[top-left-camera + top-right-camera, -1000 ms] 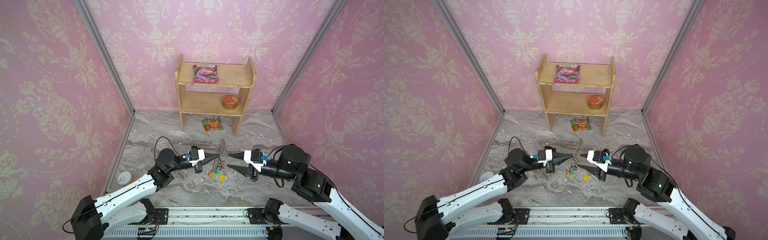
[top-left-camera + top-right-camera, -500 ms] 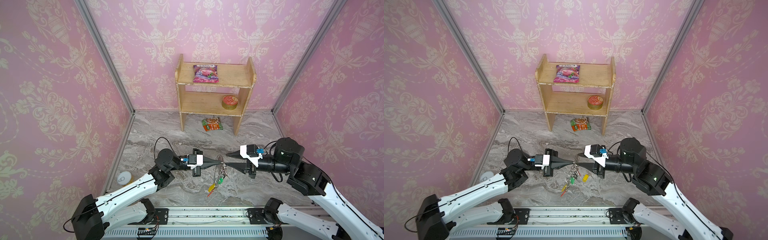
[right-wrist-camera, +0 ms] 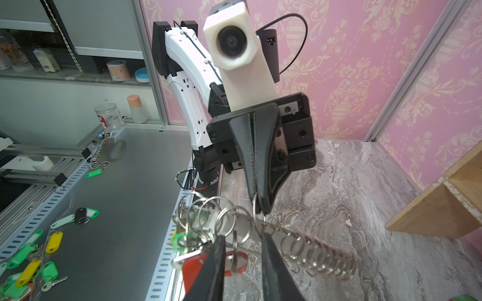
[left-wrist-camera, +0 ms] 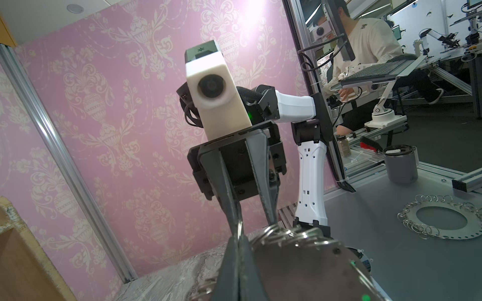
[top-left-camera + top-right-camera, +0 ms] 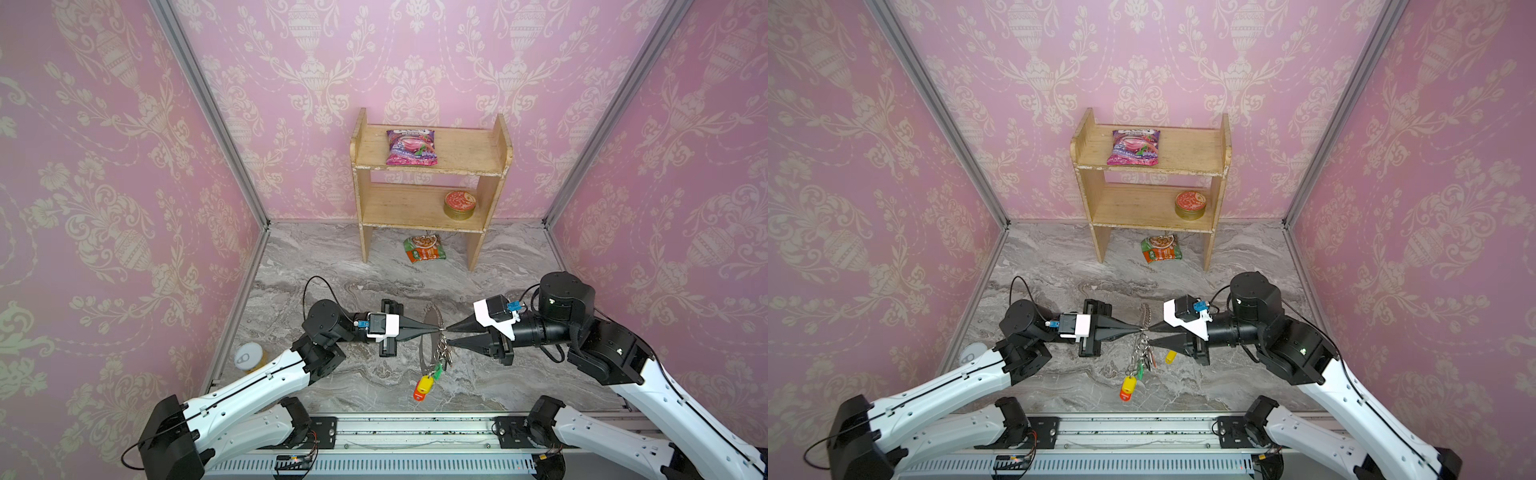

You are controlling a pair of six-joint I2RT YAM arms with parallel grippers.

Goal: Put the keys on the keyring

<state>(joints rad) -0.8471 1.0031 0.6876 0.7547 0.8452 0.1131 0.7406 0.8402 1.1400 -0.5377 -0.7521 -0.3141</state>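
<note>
Black at the tips, pinches tight with the left gripper (image 5: pixel 436 330) on one small loop of the keyring (image 5: pixel 432 316) and holds this hoop upright in the air, with the right gripper (image 5: pixel 449 336) partly apart astride the same looped edge, clamping nothing. Carries already several keys (image 5: pixel 424 384) on the hoop's low side, their green, yellow and orange-red tags hanging down. Seems to leave one yellow-tagged key (image 5: pixel 1170 356) loose on the table (image 5: pixel 1059 291) just beside the right gripper, so probably far along but not finished.
</note>
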